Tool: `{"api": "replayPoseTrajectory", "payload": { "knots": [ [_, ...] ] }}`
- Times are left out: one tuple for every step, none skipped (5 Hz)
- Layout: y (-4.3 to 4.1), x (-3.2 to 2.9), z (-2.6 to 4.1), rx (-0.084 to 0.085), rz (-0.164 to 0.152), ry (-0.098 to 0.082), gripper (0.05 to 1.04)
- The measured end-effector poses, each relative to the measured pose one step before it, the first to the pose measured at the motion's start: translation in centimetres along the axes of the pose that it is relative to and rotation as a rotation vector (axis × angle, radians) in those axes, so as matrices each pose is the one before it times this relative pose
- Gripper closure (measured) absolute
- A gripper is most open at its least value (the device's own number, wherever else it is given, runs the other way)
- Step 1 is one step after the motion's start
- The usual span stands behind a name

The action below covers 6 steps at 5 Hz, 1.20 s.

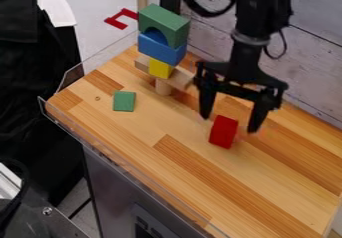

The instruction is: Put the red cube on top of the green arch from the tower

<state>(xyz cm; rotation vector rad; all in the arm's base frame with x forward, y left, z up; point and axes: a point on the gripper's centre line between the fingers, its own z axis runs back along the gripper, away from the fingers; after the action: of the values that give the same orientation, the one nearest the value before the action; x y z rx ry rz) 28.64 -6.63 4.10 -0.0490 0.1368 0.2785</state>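
Camera view: the black gripper is hanging over the worktop, right of the centre, pointing down from the arm that is coming in at the top edge. Its fingers are spread wide and are gripping nothing, one sitting to each side of the red block. The block is standing upright on the worktop between and slightly below the fingertips, well apart from the tower. Farther back and to the left, the tower is rising near the wall: a round wooden post is standing at the bottom, pale wooden pieces are lying above it, a yellow block is resting next, then a blue block, and the green arch is topping it all. A flat green piece is lying in front of the tower, to its left, with a tiny ring near it. A red bracket-shaped piece is showing beyond the worktop's back left edge.
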Motion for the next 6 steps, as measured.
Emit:
{"api": "replayPoseTrajectory", "payload": {
  "knots": [
    [0.359,0.098,-0.456,-0.0137,0.0162,0.0007,0.084],
    [0.344,0.324,-0.919,0.0018,0.0115,0.0142,0.084],
    [0.59,0.348,-0.027,-0.005,0.0184,0.0028,0.084],
    [0.211,0.47,-1.092,-0.0028,0.0045,0.0255,0.084],
    [0.223,0.327,-0.998,0.0022,0.0044,0.0238,0.084],
    [-0.005,0.119,-0.493,0.0016,-0.0005,0.0138,0.138]
  ]
}}
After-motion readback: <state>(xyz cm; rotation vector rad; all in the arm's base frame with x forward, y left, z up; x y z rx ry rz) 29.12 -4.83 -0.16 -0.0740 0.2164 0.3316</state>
